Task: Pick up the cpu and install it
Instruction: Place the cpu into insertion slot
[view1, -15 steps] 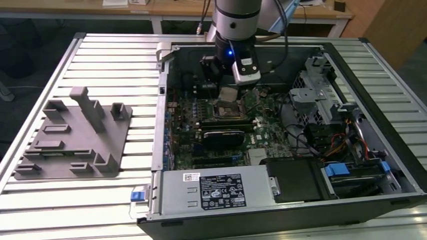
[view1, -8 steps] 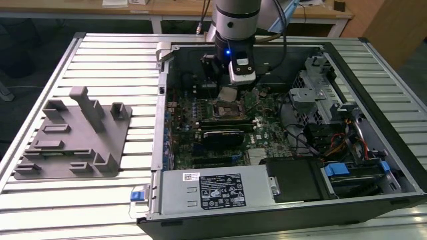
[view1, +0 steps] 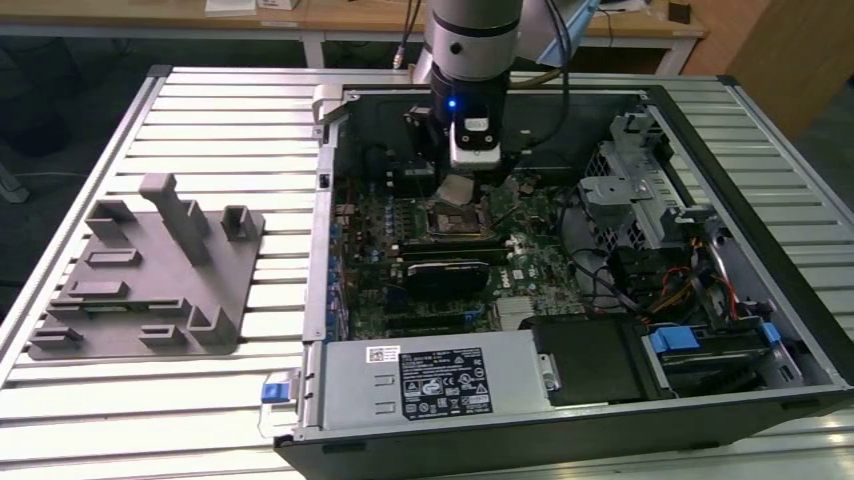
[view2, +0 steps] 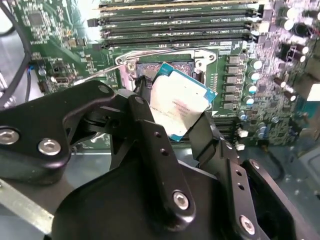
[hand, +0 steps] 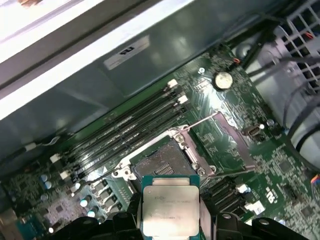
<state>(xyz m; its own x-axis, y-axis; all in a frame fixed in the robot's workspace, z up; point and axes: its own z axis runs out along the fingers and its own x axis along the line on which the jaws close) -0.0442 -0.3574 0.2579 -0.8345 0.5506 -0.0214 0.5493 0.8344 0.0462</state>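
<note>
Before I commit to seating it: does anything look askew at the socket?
Yes: the cpu held in the gripper looks rotated against the open socket; in both wrist views their edges aren't parallel.

My arm (view1: 470, 45) comes straight down with the wrist upright and my gripper (view1: 458, 188) pointing down. In the second wrist view my two black fingers (view2: 150, 131) press on opposite edges of the cpu (view2: 181, 102), held between their tips.
</note>
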